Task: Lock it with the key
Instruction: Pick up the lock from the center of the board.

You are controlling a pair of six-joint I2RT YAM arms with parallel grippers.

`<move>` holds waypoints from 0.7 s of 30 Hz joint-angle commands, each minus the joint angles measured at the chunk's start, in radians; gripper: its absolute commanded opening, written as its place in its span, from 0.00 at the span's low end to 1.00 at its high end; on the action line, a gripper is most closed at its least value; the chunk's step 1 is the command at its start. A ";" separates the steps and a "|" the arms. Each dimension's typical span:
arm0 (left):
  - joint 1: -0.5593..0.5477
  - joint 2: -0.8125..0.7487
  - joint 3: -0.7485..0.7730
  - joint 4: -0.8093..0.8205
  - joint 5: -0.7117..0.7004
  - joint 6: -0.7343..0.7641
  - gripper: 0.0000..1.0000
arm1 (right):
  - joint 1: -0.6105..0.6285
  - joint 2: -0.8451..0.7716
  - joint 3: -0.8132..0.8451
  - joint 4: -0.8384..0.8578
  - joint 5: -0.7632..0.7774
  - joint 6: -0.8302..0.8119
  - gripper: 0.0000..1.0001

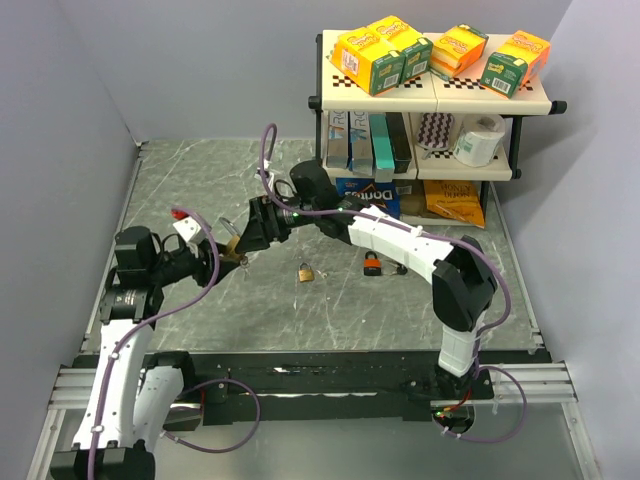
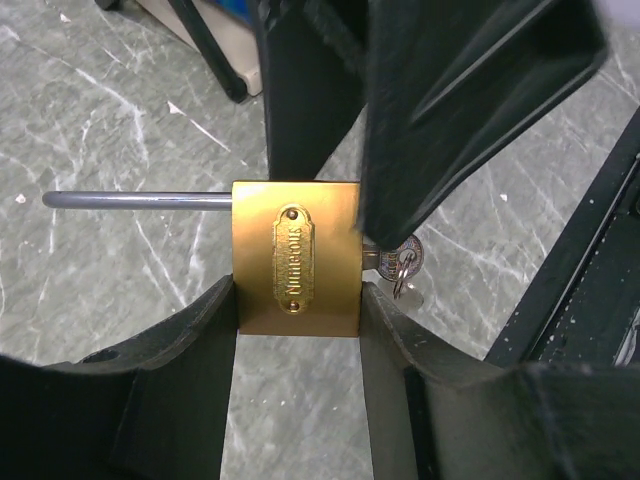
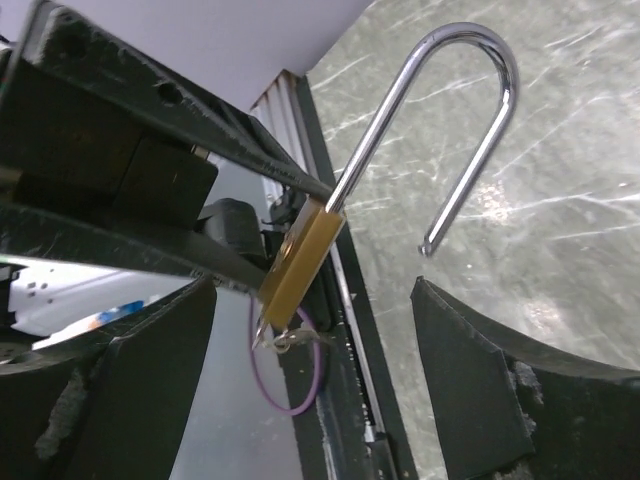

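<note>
A: Where is the rectangular brass padlock (image 2: 296, 258)?
B: The left end effector (image 2: 296, 312) is clenched on its sides; its chrome shackle (image 3: 470, 60) stands open.
A: And the small silver key (image 2: 405, 258)?
B: In the padlock's bottom. The right end effector (image 3: 310, 288) is released around it.

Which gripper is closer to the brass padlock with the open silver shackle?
Left. The left gripper clamps the brass padlock by its body; the right gripper, open, sits beside its silver key.
</note>
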 commanded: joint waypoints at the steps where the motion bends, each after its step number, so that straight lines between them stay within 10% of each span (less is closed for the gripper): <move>1: -0.038 -0.022 0.008 0.140 -0.017 -0.073 0.01 | 0.008 0.019 0.032 0.105 -0.071 0.079 0.81; 11: -0.101 -0.028 0.000 0.180 -0.065 -0.098 0.01 | 0.009 0.039 0.011 0.176 -0.097 0.140 0.47; 21: -0.121 -0.028 0.000 0.198 -0.112 -0.110 0.01 | 0.019 0.044 -0.015 0.186 -0.113 0.163 0.43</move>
